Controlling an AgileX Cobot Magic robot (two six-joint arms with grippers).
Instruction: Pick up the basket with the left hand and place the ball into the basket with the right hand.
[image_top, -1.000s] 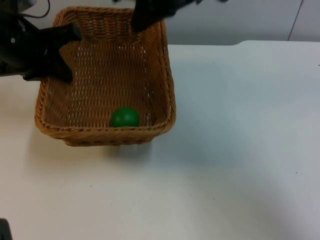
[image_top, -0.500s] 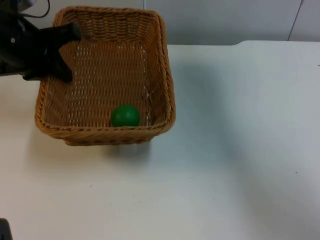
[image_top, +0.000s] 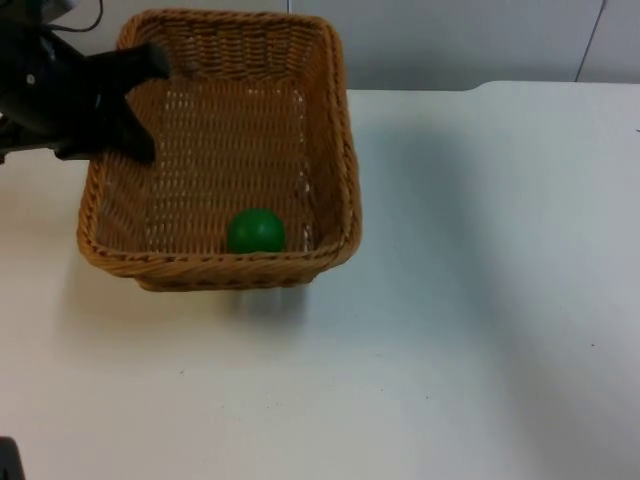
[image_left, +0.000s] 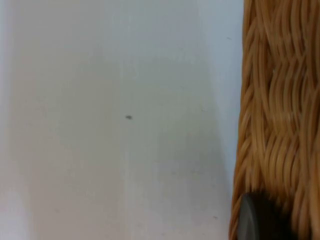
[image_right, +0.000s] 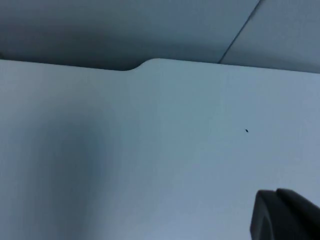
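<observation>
- While the left tool (image_top: 140, 105) is pinching the left rim of the wicker basket (image_top: 335, 150), with one finger inside and one outside the wall, the basket is hanging just above the table (image_top: 480, 300), judging by the shadow under its near edge.
- Inside the basket, the green ball (image_top: 255, 230) is resting on the floor by the near wall.
- Seen from the left wrist, a fingertip (image_left: 257, 220) is pressing on the woven wall (image_left: 272, 110).
- Judging by the weave, the basket is probably light and stiff but slightly springy, so a firm rim hold suits it.
- Being smooth and round, the ball is likely to roll if the basket tilts.
- Whether the right tool (image_right: 287, 215), waiting away from the basket over bare table, is spread or pressed together, I cannot tell.
</observation>
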